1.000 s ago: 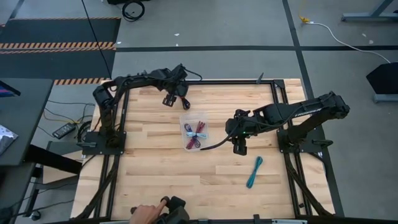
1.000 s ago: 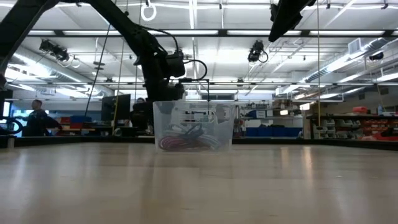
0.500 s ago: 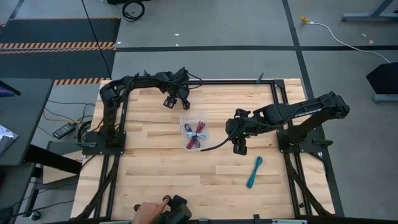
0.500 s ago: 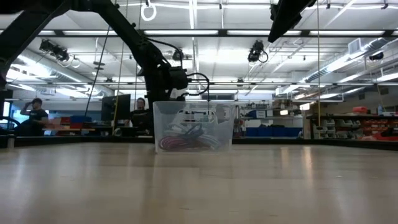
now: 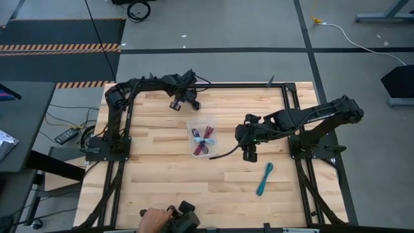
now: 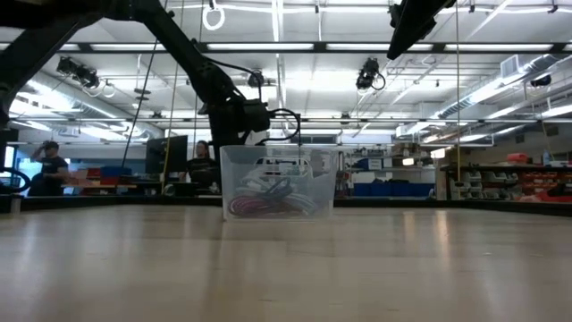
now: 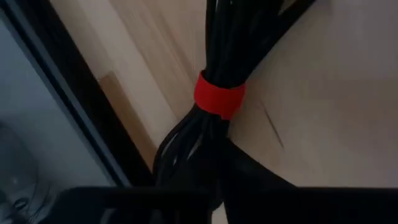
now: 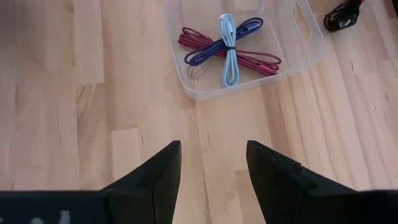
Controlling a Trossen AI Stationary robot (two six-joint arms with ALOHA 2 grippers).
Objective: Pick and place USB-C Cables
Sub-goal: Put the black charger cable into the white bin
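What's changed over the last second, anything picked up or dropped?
The left claw carrying the black cable with the red tie moved slightly down toward the table top, remaining short of the clear bin. Nothing was let go. Unchanged: the right claw hangs open beside the bin, three cables lie in the bin, and the teal cable lies on the table.

Wooden table point(image 5: 162, 181), clear bin point(image 5: 194, 123) mid-table, teal cable point(image 5: 264, 179) near right
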